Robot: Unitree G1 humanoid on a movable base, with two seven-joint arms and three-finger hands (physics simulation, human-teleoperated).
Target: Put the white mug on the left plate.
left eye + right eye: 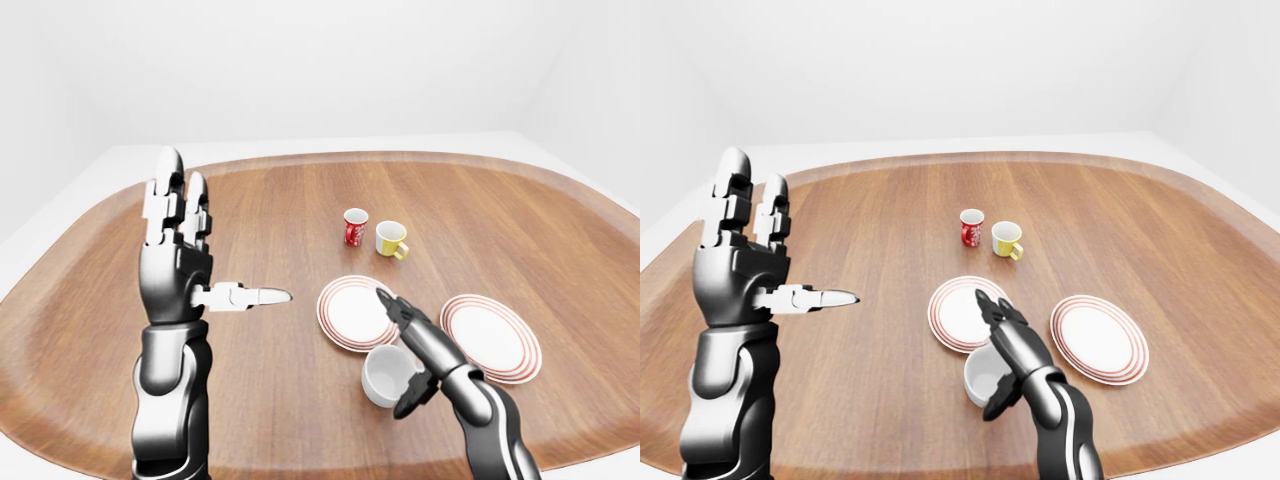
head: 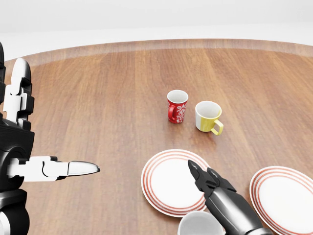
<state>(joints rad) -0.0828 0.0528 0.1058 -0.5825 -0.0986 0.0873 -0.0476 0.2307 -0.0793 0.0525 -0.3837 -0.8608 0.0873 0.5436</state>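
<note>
**White mug approached beside the left plate**

The white mug is seen standing on the table, just below the left plate in the left-eye view. The right hand is held at the mug's right side, fingers spread with the thumb hanging beside it; no closed grip is shown, presumably because a hold is being sought. The left hand is held upright and spread, well left of the plate, likely kept clear.

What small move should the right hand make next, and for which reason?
Probably close the right hand round the white mug: its fingers stand open about the mug, which sits on the table just below the left plate, not on it.
</note>
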